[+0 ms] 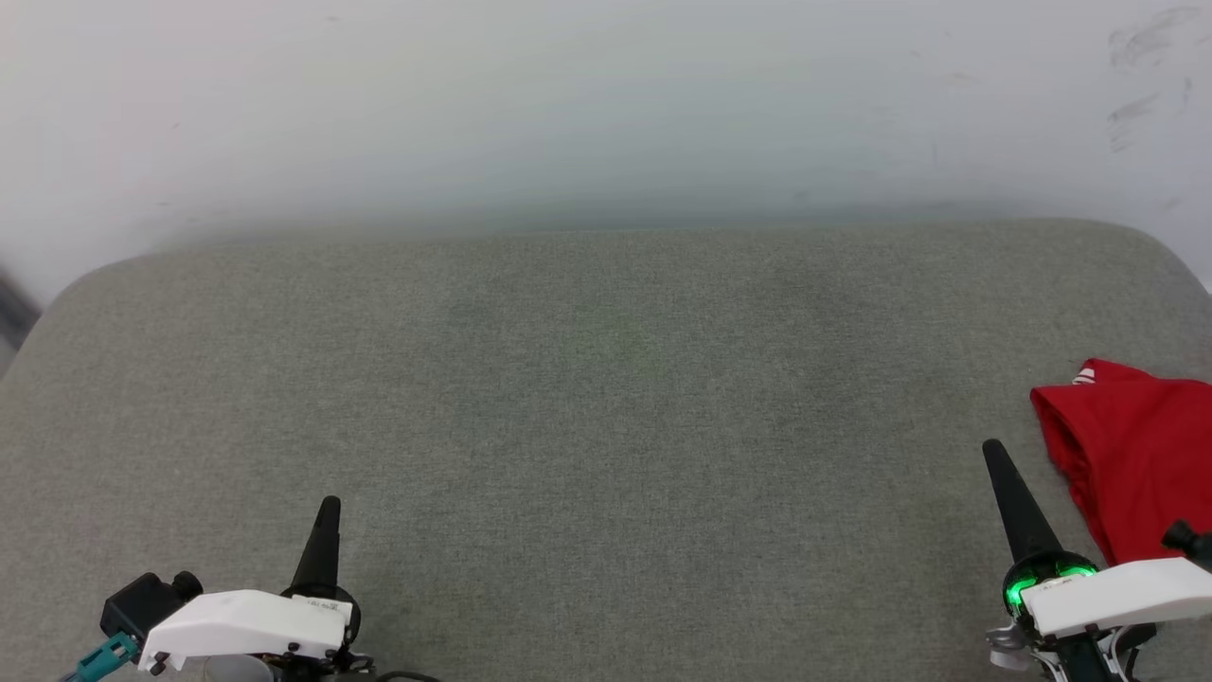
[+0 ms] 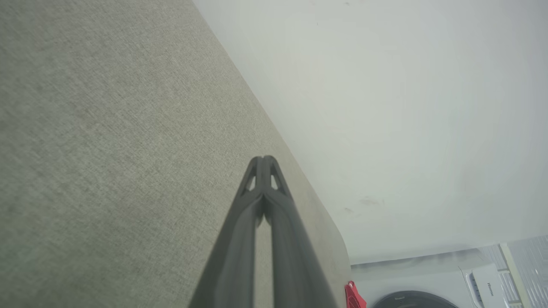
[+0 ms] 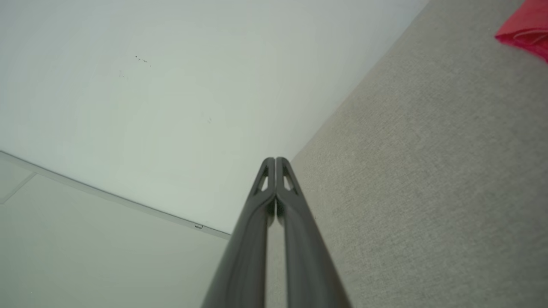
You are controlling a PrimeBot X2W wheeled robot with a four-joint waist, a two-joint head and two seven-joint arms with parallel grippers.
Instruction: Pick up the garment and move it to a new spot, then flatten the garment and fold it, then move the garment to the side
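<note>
The red garment point(image 1: 1131, 455) lies folded at the right edge of the grey fabric surface point(image 1: 606, 398), partly cut off by the head view's border, with a bit of white striped trim at its top. My right gripper point(image 1: 992, 449) is shut and empty, just left of the garment and apart from it. My left gripper point(image 1: 329, 505) is shut and empty at the lower left, far from the garment. In the right wrist view the shut right gripper point(image 3: 275, 159) points toward the wall, with the garment point(image 3: 525, 26) at the upper right. The left wrist view has my left gripper point(image 2: 264, 158) shut, with a red sliver of the garment point(image 2: 353, 296) at the bottom.
A pale wall point(image 1: 606, 104) runs behind the grey surface, whose corners are rounded. A white appliance with a dark round door point(image 2: 432, 291) stands beyond the surface's end in the left wrist view. Wide bare grey fabric lies between the two grippers.
</note>
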